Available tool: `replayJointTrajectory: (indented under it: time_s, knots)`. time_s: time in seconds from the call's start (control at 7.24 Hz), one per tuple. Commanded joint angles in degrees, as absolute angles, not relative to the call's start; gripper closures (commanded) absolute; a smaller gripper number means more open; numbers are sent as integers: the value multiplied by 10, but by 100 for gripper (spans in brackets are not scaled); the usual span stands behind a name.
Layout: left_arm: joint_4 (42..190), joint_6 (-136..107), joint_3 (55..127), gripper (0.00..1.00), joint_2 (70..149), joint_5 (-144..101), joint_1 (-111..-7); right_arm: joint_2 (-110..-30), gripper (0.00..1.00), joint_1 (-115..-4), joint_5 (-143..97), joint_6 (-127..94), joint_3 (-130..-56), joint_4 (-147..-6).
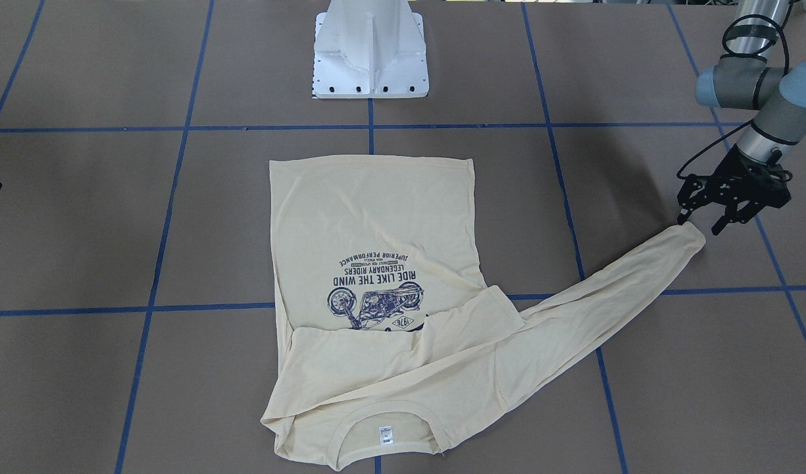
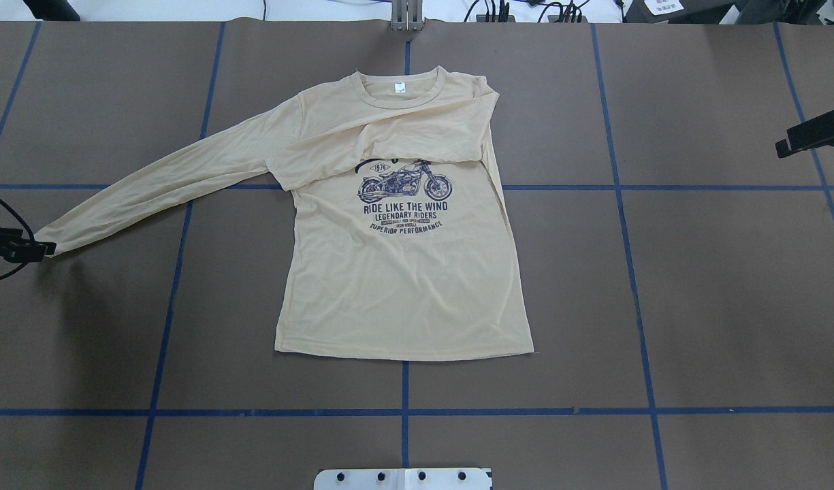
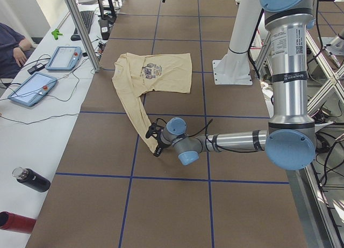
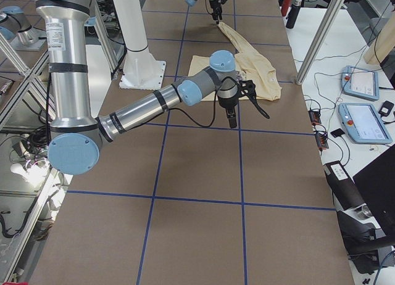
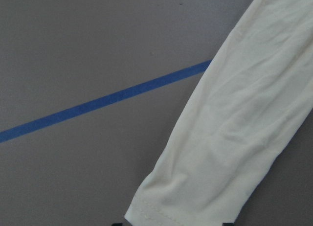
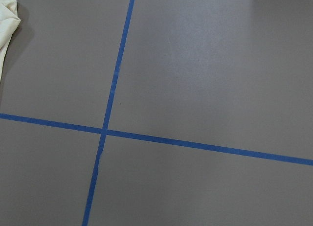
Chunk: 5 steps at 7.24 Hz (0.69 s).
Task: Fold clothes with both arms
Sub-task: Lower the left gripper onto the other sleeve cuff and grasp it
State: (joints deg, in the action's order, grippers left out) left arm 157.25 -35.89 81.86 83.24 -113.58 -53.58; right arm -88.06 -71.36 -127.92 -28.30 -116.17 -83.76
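T-shirt lay flat mid-table, one sleeve stretched out; L gripper sat open at its cuff, holding nothing, & needed a square pinch across the hem; R gripper hung open, empty, well apart.

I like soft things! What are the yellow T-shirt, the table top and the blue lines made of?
T-shirt: thin, soft knit cloth, probably cotton; it wrinkles and lies limp, matte.
Table top: brown matte sheet, maybe cardboard or paper; flat, no shine.
Blue lines: seemingly sticky tape; thin straight strips crossing in a grid.
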Motion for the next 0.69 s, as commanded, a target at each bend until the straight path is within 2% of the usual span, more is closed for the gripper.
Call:
replayJointTrajectory:
  time_s: [0.0, 0.14, 0.55]
  knots:
    - [1582, -361, 812, 35, 832, -1136, -534, -881, 0, -714, -1279, -283, -1163, -838]
    - [1582, -361, 812, 39, 833, -1136, -535, -881, 0, -714, -1279, -283, -1163, -838]
    - [1584, -378, 815, 40, 833, -1137, -533, -881, 0, -714, -1278, -283, -1161, -838]
